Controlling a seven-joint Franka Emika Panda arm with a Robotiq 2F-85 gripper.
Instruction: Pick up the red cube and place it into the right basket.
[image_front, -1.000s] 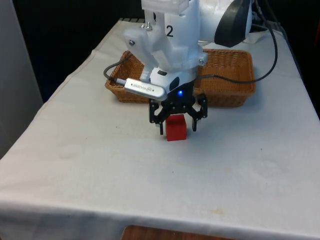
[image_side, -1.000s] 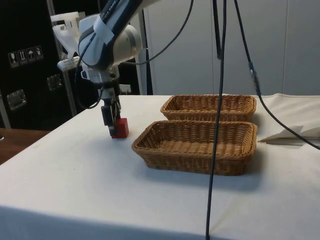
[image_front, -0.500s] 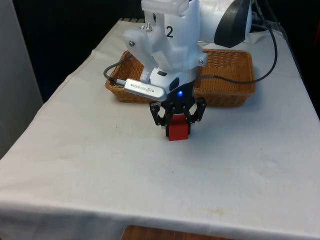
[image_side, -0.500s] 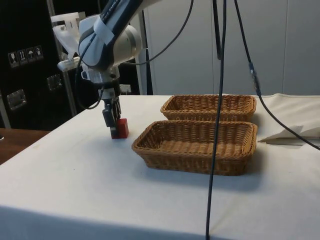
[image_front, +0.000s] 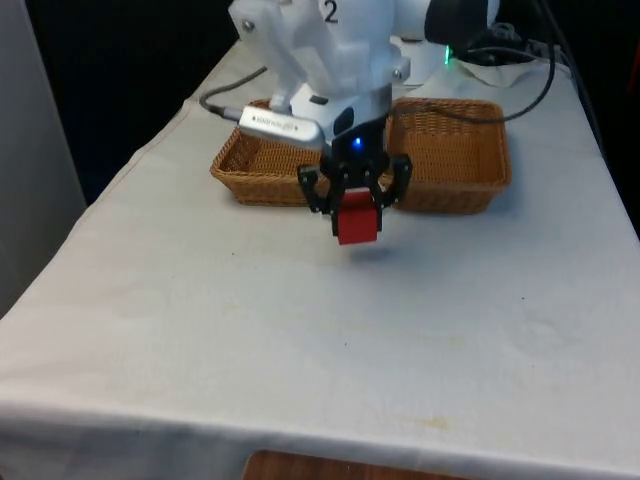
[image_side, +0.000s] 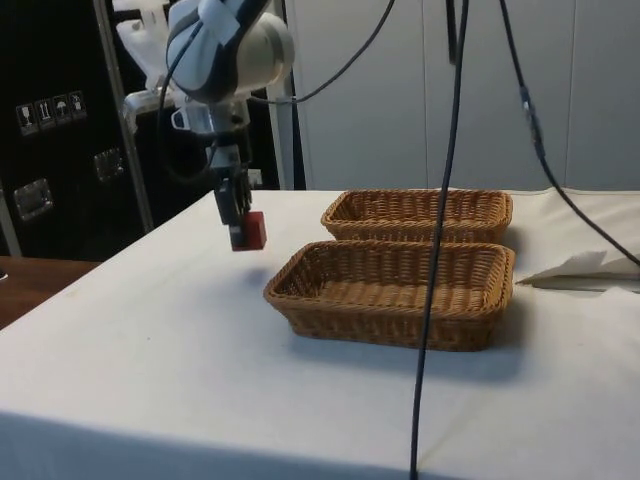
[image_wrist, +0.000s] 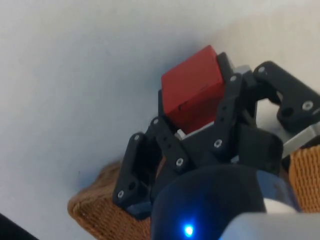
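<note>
- A table under a white cloth (image_front: 200, 330) is being shown, with dark cabinets (image_side: 50, 130) standing behind it in the side view.
- On the cabinet front, small white symbol labels (image_side: 46, 111) are being displayed; their markings cannot be read.
- 2 wicker baskets are sitting side by side on the cloth, with a gap between them.
- In the front view, 1 basket (image_front: 455, 165) is lying toward the front view's right and the other basket (image_front: 255, 170) toward the front view's left, partly covered by the arm.
- The red cube (image_front: 357, 218) is being held between the 2 fingers of the black gripper (image_front: 356, 200), which are closed narrowly against its sides.
- The cube is being carried clear of the cloth; a faint shadow (image_front: 368, 252) is being cast on the white cloth beneath it.
- In the side view, the red cube (image_side: 249, 231) is hanging at the tip of the gripper (image_side: 240, 222), just beside the near basket's corner (image_side: 285, 285) and above the level of its rim, still outside both baskets.
- In the wrist view, the cube (image_wrist: 192, 90) is being gripped a little tilted, with a basket edge (image_wrist: 95, 210) lying close behind the gripper (image_wrist: 200, 112).
- Black cables (image_side: 440, 240) are hanging down in front of the baskets in the side view.
- A crumpled fold of white cloth (image_side: 585, 265) is lying at the far side of the table, beyond the baskets.
- No brand name or readable writing is being made out on the baskets or the cube.
</note>
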